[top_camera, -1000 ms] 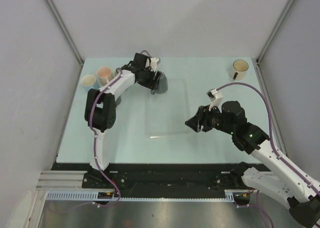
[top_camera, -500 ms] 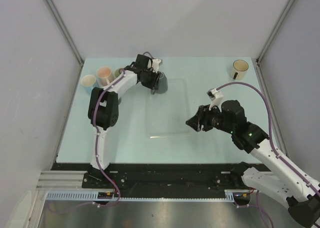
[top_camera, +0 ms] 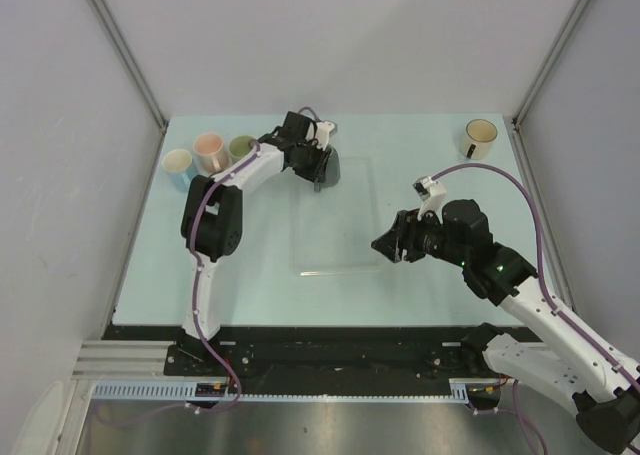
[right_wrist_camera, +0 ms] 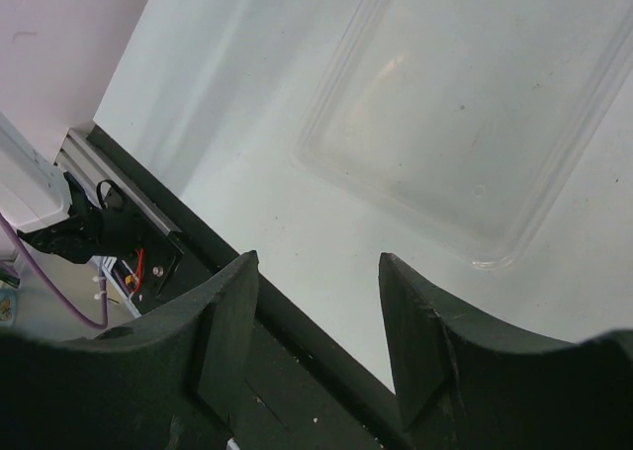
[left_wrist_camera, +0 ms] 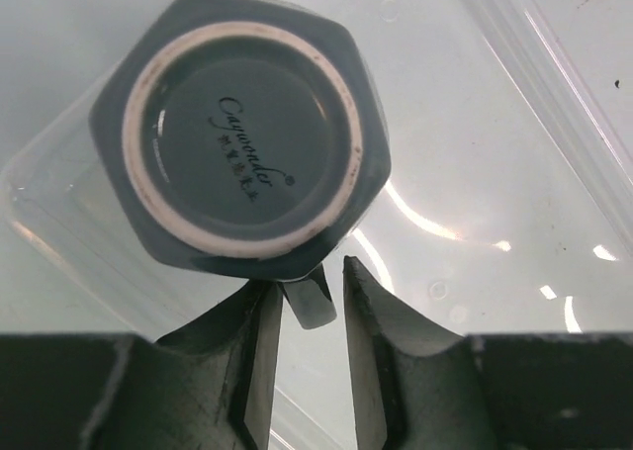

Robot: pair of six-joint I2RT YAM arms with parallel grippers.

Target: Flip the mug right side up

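Over the last second my left arm has swung a little to the right at the far side of the desk [top_camera: 250, 265]. That has uncovered a green cup [top_camera: 241, 147] which the arm hid before. The right arm has not shifted.

The mug [left_wrist_camera: 242, 134] is dark grey and stands upside down in the far left corner of the clear tray [top_camera: 335, 230]. In the left wrist view its base faces the camera, a pale unglazed ring around a printed mark. Its handle [left_wrist_camera: 309, 307] points toward the camera's bottom edge.

My left claw [left_wrist_camera: 310, 292] comes down on that handle with one finger on each side. The handle lies against one finger [left_wrist_camera: 259, 346], and only a sliver of gap shows before the other. I cannot tell whether the claw is pressing on the handle or only standing around it.

My right claw [right_wrist_camera: 318, 272] hangs above the desk beside the near right corner of the tray. Its fingers are spread wide with nothing between them.

Three more cups stand in a row at the far left of the desk: a pale one [top_camera: 177, 162], a pink one [top_camera: 208, 150] and the green one. They are close together, and the green one is just left of my left arm. A cream cup [top_camera: 480, 135] stands alone in the far right corner, mouth up, well apart from everything else.
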